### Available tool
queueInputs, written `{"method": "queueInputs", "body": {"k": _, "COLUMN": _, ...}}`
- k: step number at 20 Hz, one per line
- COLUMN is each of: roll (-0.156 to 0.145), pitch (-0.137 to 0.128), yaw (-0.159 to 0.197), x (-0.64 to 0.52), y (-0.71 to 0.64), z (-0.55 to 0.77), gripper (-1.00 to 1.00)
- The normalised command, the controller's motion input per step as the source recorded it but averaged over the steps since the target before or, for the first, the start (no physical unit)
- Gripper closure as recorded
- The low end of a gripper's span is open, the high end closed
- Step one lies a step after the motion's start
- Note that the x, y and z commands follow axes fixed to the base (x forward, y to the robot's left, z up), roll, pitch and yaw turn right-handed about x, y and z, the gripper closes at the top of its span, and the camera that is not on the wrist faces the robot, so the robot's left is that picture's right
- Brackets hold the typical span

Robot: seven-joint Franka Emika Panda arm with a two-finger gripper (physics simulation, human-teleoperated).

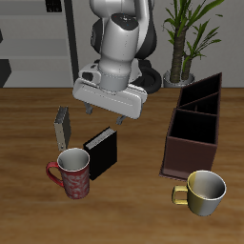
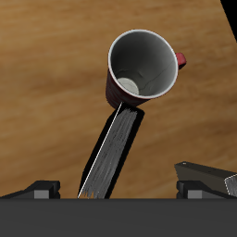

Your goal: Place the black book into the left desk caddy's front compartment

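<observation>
Book (image 1: 102, 155): upright on desk (image 1: 29, 124), ungrasped, beneath end effector (image 1: 105, 117) with fingers apart; caddy (image 1: 195, 129) at book's 3 o'clock, awaiting it.

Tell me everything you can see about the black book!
The black book is thin and hard-looking, with a black cover and a pale page edge. It stands upright on its edge on the wooden table, close beside the red mug; whether they touch is unclear. The gripper hangs just above it, fingers apart on either side, not yet holding it. It is still outside the left desk caddy.
</observation>
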Motion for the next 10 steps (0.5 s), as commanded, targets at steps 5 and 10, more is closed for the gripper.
{"method": "queueInputs", "body": {"k": 5, "roll": -0.002, "pitch": -0.007, "yaw": -0.012, "x": 0.02, "y": -0.03, "z": -0.08, "gripper": -1.00}}
{"method": "queueInputs", "body": {"k": 10, "roll": -0.003, "pitch": 0.007, "yaw": -0.057, "x": 0.06, "y": -0.03, "z": -0.18, "gripper": -1.00}}
